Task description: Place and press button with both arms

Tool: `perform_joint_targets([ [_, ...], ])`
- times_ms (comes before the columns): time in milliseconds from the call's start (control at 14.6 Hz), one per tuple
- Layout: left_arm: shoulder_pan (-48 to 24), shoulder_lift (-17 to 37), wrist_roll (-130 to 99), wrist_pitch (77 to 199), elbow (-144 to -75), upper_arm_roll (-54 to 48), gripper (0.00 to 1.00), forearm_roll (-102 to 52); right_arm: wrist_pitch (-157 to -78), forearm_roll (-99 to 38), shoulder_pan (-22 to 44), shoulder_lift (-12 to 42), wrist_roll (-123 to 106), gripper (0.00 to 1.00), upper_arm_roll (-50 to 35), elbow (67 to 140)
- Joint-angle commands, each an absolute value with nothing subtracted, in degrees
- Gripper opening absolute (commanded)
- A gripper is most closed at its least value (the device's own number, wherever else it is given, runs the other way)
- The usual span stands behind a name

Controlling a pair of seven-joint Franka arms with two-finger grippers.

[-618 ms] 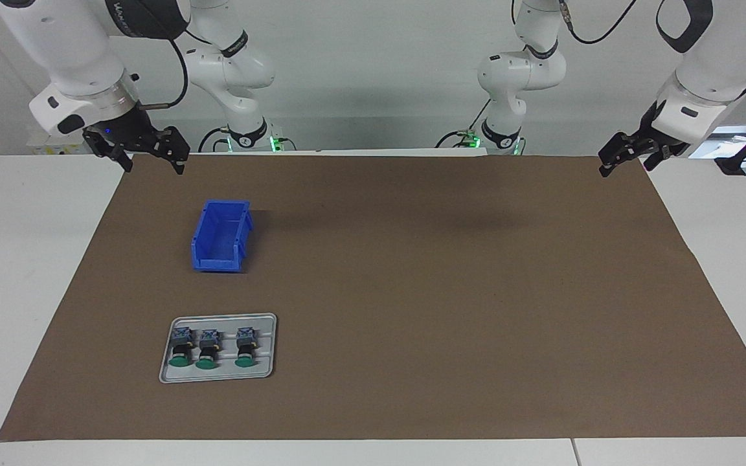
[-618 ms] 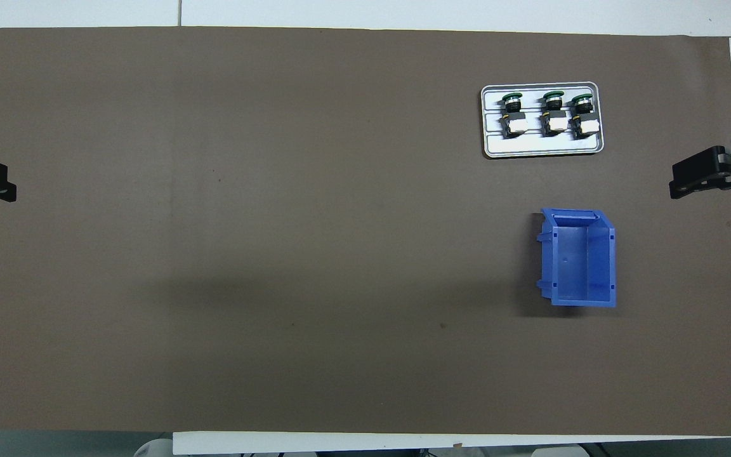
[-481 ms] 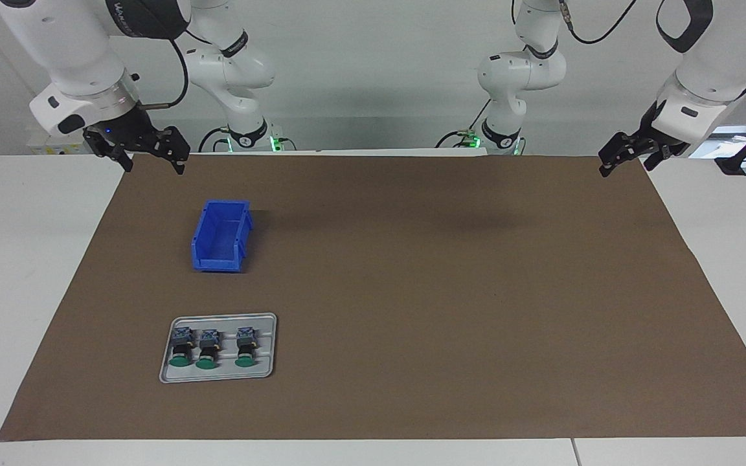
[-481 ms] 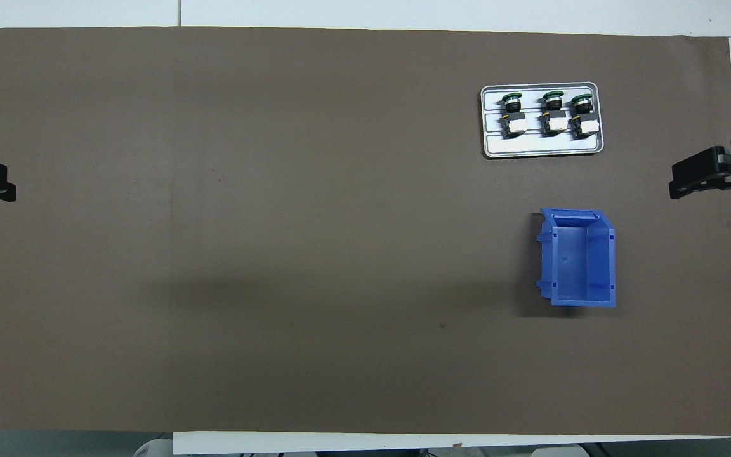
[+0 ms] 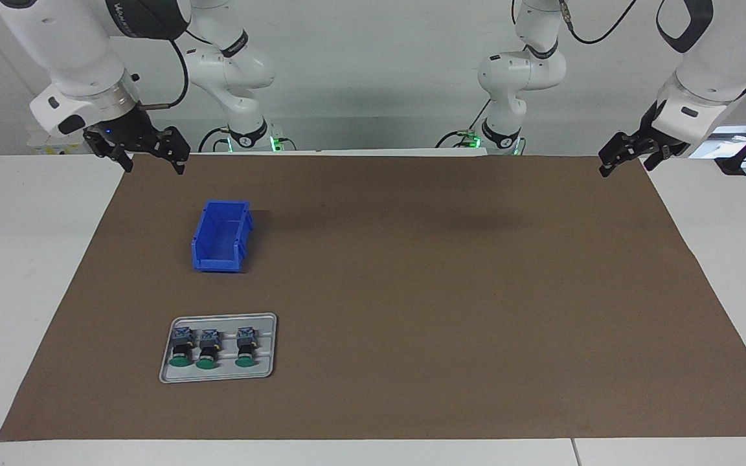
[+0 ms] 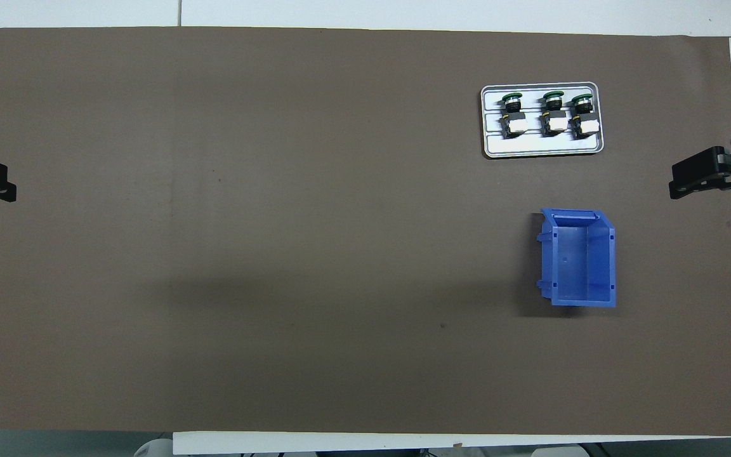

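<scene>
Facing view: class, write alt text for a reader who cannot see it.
Three green-capped buttons lie in a row on a grey tray on the brown mat. An empty blue bin sits nearer to the robots. The open right gripper and open left gripper hang at the mat's corners by the robots, holding nothing.

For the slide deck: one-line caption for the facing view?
Both grippers, right and left, hang open over the mat's corners; three buttons lie in a tray beside a blue bin.

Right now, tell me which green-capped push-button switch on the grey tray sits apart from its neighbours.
The green-capped push-button switch nearest the left arm's end of the grey tray; the other two switches sit close together.
</scene>
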State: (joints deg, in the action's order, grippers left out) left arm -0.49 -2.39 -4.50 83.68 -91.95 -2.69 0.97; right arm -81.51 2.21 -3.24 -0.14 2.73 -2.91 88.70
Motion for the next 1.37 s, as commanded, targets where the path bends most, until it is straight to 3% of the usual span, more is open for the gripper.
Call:
perform_joint_targets([
  [0,-0.5,-2.6,-4.7,83.8,-92.3,-2.4,1.00,0.7,-83.4,0.8,-3.0,-1.0,0.5,1.00,-2.7,90.6],
  [137,-0.5,-2.6,-4.7,83.8,-92.3,-2.4,1.00,0.7,-88.3,-1.7,-2.1,0.5,0.3,1.00,-2.8,90.7],
  [412,-0.5,-2.6,-4.7,83.7,-92.3,-2.4,1.00,0.7,-97.8,-2.4,-0.2,12.3,0.9,1.00,-3.0,87.5],
  [687,-0.5,-2.6,-4.7,83.7,-92.3,-2.4,1.00,0.7,-102.5,-2.0,3.2,26.7,4.8,1.00,-3.0,76.6],
  [824,-0.5,-2.6,-4.7,83.8,-92.3,-2.4,1.00,0.7,-107.5,-1.8,4.5,31.8,5.4,1.00,-3.0,74.7],
  [1305,-0.5,-2.6,-4.7,83.8,-92.3,-2.3,1.00,0.7,-120.0,-0.4,4.7,39.4,5.8,0.95,-3.0,75.8],
])
